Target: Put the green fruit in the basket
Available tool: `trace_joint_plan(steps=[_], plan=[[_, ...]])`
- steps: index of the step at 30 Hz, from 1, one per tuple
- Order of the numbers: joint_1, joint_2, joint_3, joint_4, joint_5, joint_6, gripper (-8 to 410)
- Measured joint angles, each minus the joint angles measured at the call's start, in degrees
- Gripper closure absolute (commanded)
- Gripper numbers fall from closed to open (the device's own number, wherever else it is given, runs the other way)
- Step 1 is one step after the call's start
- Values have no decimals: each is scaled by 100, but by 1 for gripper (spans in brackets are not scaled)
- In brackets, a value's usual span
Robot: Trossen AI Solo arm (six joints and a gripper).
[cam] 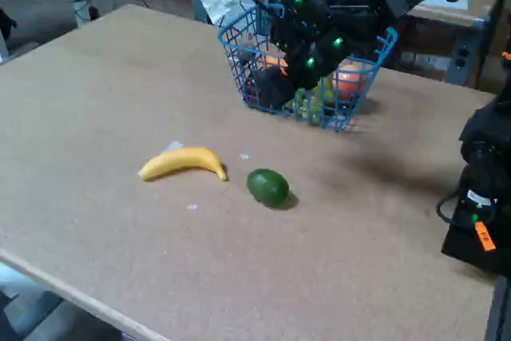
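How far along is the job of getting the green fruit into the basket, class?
Done: nothing visible yet; the green fruit lies on the table beside the banana, outside the basket. In hand: the gripper hangs at the basket, away from the fruit; its jaws cannot be made out. Left: reach the fruit, grasp it, carry it over, release.

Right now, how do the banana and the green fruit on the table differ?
The banana is yellow, long and curved; the green fruit is dark green, short and egg-shaped. The banana lies further left in the wrist view; the green fruit sits nearer the basket. Both rest on the table, outside the basket, apart from each other.
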Motion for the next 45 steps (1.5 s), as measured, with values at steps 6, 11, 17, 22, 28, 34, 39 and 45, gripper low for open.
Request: trace_joint_plan(steps=[6,11,17,22,28,34,39,45], plan=[[-9,0,0,2,0,0,182],[-11,0,0,-2,2,2,182],[-11,0,0,-2,0,2,182],[-11,0,0,4,0,2,182],[-9,-7,0,-9,-118,28,182],[-7,-83,0,-15,-476,44,182],[-4,-129,0,-101,-1034,160,182],[-7,-133,0,-258,-1679,151,182]])
